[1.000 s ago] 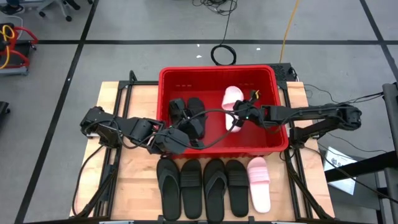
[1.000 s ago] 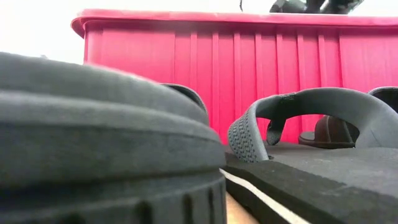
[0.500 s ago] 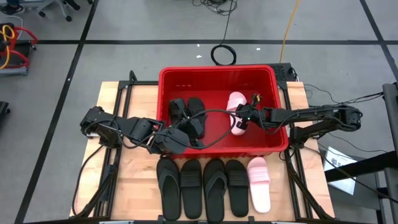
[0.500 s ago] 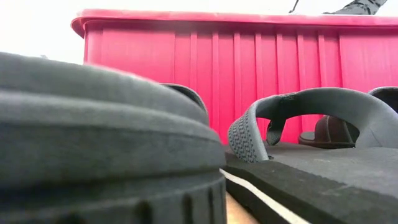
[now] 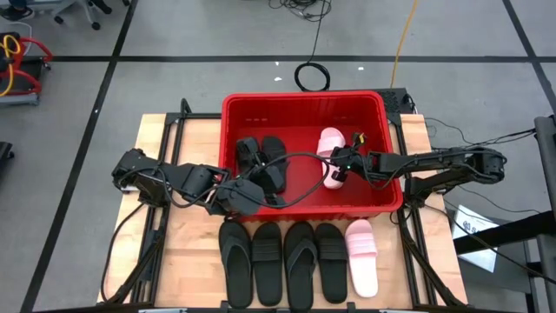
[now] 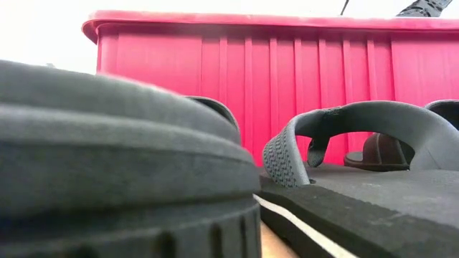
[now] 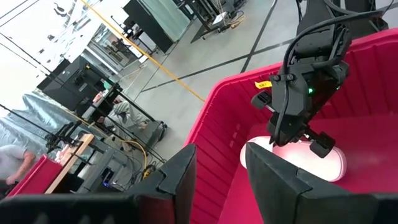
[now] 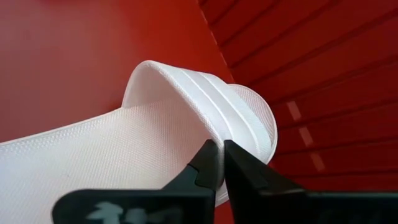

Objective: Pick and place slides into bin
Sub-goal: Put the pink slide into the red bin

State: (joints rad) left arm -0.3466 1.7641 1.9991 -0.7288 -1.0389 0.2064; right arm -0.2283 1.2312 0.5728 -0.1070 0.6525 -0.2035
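The red bin [image 5: 304, 101] stands at the table's far middle. Two black slides [image 5: 261, 162] lie in its left half. My right gripper [image 5: 340, 168] reaches into the bin from the right and is shut on a pale pink slide [image 5: 328, 149], also in the left wrist view [image 7: 298, 160] and the right wrist view [image 8: 137, 143]. My left gripper [image 5: 246, 193] hovers by the bin's near left wall, open and empty [image 7: 217, 180]. Several black slides [image 5: 283, 257] and a second pink slide [image 5: 361, 257] lie flat on the table in a row before the bin. My right gripper pinches the pink slide's strap at one side [image 8: 244, 127], near where it joins the sole. One finger seems to be under the strap and one outside. The fingers slant down from the table's right. The slide sits sole down, low over the bin floor; whether it rests there I cannot tell.
The low view shows the bin's near wall [image 6: 287, 72] behind the table slides, a black sole [image 6: 107, 158] close up at left and a thong strap [image 6: 358, 118]. A black cable [image 5: 300, 165] runs between the arms across the bin. Bare wood lies left of the row [image 5: 178, 252].
My right gripper has gone down into the bin with the pink slide, staying shut on it; the arm has dropped almost out of the low view's top edge. The slide has shifted slightly toward the table's near edge.
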